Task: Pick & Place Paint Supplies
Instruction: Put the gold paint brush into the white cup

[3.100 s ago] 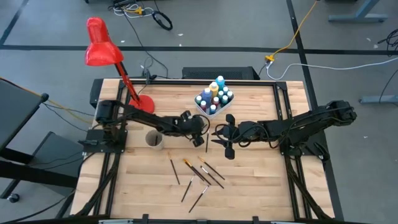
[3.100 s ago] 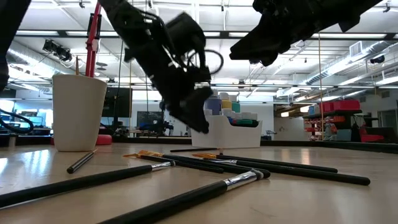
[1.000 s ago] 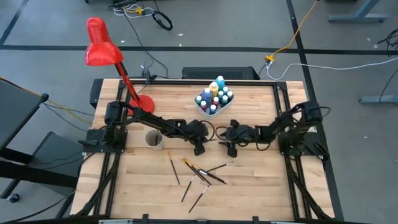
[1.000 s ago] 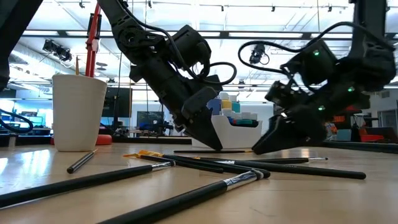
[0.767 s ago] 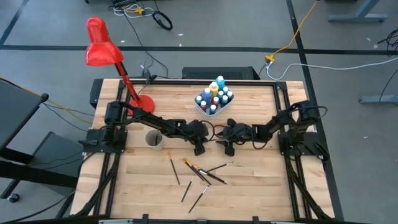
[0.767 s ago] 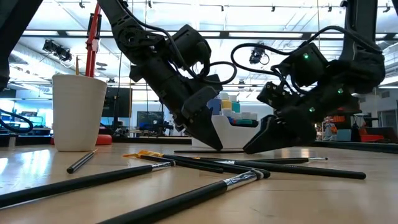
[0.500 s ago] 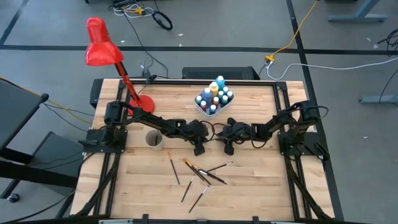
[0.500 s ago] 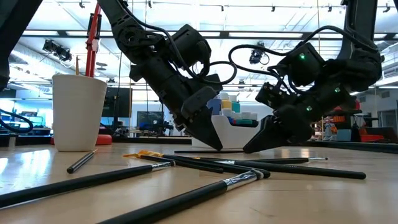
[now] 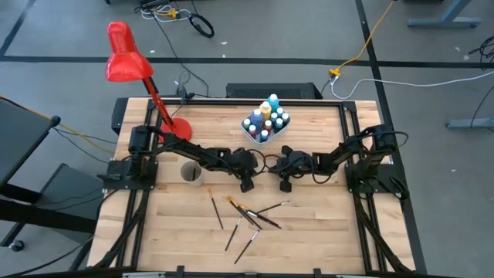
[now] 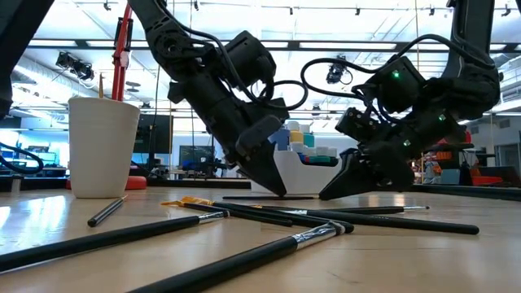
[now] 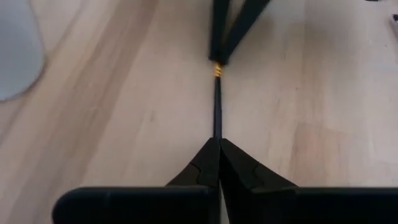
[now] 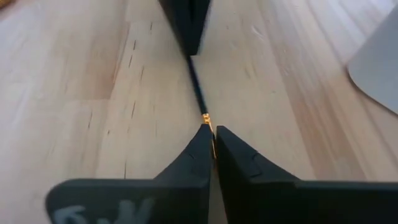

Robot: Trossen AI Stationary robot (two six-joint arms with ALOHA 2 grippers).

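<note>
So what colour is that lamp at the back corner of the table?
Bright red: the lamp, shade and base alike. It shows best in the high view.

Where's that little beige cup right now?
In the high view the beige cup stands on the table's left side, just below the left arm and near the red lamp's base; the loose paintbrushes lie to its lower right.

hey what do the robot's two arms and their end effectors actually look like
Both arms are matte black with chunky jointed links, and loose black cables loop beside their wrists. The left end effector and right end effector each end in two flat black fingers tapering to a wedge-shaped point. Green indicator lights glow on the right arm's wrist housing. No coloured markings are readable on either arm.
</note>
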